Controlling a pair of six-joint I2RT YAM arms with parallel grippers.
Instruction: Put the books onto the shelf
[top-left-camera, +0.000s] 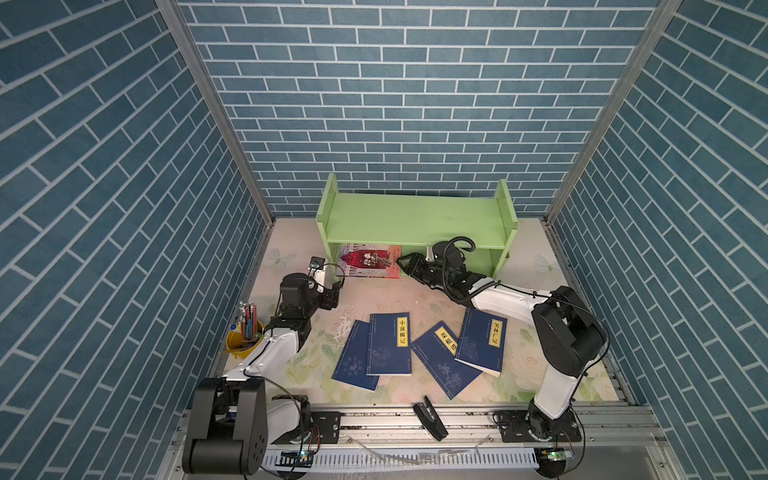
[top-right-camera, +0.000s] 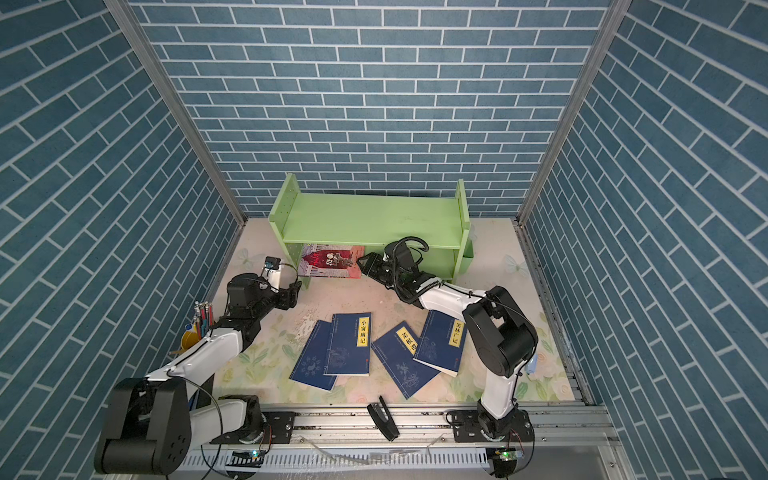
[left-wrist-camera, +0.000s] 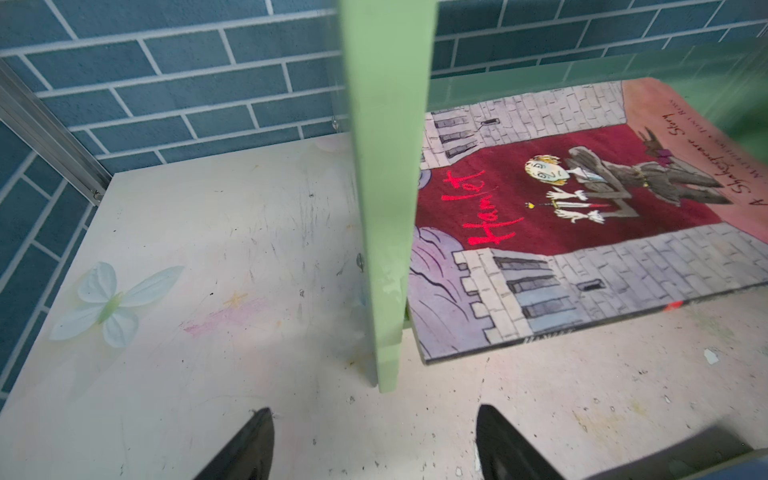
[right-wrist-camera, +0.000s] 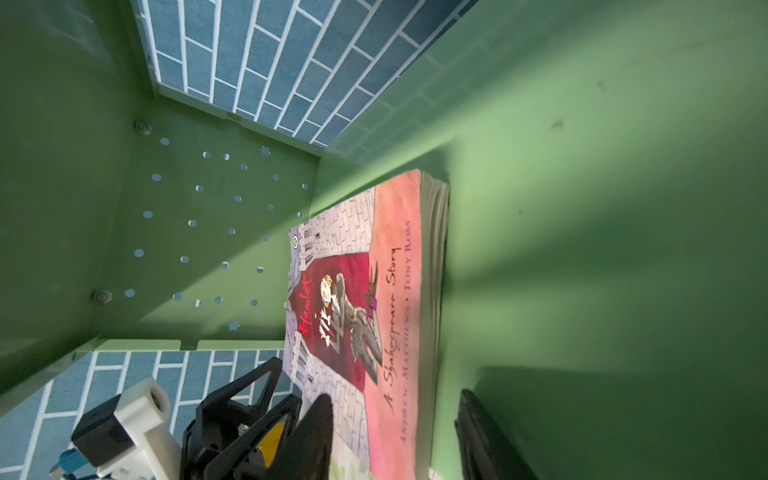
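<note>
Noted the shelf (top-left-camera: 415, 216) (top-right-camera: 365, 220) standing at the rear of the worktop (top-left-camera: 374, 299), back to the brick wall, top tier bare.

Found the red-and-grey book (top-left-camera: 370, 261) (top-right-camera: 330, 259) (left-wrist-camera: 561, 216) (right-wrist-camera: 374, 291) lying flat, cover up, on the shelf's lower tier, hard by the shelf's left side panel. Saw in the left wrist view a front strip of it overhanging the tier's front edge, above the worktop. Read "Hamlet" on the cover.

Logged the right pincer (top-left-camera: 401, 262) (top-right-camera: 358, 262) (right-wrist-camera: 395, 397) at the shelf's lower opening, at the book's right edge. Checked in the right wrist view: jaws apart, straddling the book's near edge, one finger over the cover, a clear gap between the page edges and the other finger. Could not tell whether the first finger touches the cover.

Logged the left pincer (top-left-camera: 341, 284) (left-wrist-camera: 372, 411) just in front of the shelf's left side panel, jaws wide apart, nothing between them, clear of panel and book.

Counted four dark blue books (top-left-camera: 388, 345) flat on the worktop well in front of the shelf, in two overlapping pairs, yellow title labels showing on three.

Also seen: yellow pen cup (top-left-camera: 243, 345) far to the front-left of the shelf; black clip-like item (top-left-camera: 430, 422) on the front rail, farthest from the shelf; butterfly decal (left-wrist-camera: 110, 305) on the worktop left of the shelf's side panel.
</note>
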